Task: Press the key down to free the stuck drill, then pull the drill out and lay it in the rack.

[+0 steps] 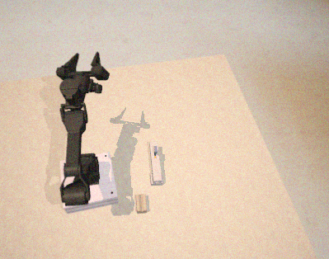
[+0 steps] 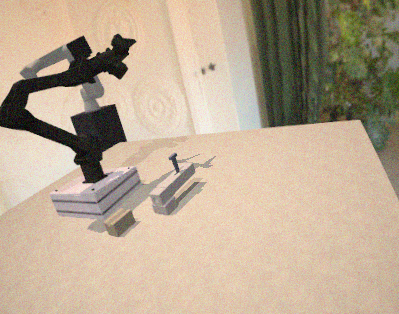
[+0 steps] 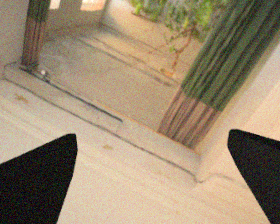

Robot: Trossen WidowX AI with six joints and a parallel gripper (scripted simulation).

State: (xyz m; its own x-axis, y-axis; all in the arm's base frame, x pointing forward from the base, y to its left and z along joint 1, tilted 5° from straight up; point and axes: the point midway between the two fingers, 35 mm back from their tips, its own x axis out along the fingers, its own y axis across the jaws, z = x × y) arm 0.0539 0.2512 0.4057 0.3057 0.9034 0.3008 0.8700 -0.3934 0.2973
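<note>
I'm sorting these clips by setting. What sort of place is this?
Probably a room in a home: a white double door, a green curtain with foliage beyond, and a plain beige table carrying the arm.

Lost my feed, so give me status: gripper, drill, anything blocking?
Black gripper open, empty, raised away from the work. Dark drill upright in pale grey block. Small tan wooden rack bare. Nothing blocking.
</note>
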